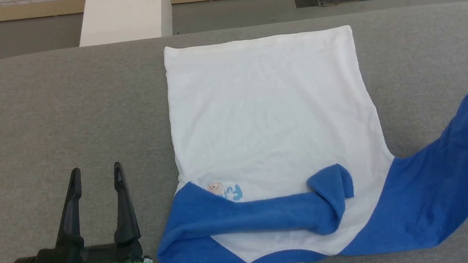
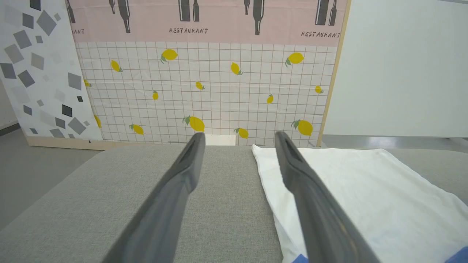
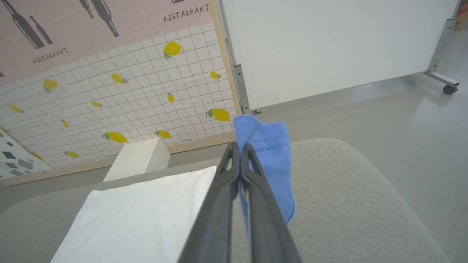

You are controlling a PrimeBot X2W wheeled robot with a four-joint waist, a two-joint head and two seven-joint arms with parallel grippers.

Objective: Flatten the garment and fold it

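- The garment [image 1: 266, 111] lies spread on the grey padded surface [image 1: 42, 102], with its white hem at the far side and its blue neckband at the near edge.
- One blue sleeve [image 1: 267, 214] is folded across the chest, on the near side of the small chest patch [image 1: 216, 188].
- The left gripper [image 1: 96, 167] is at the near left, beside the shirt. Its fingers point to the far side, and its jaws are spread and empty.
- The right gripper [image 3: 239, 146] is clenched on the cuff of the other sleeve [image 1: 448, 171], holding it raised off the surface at the right.
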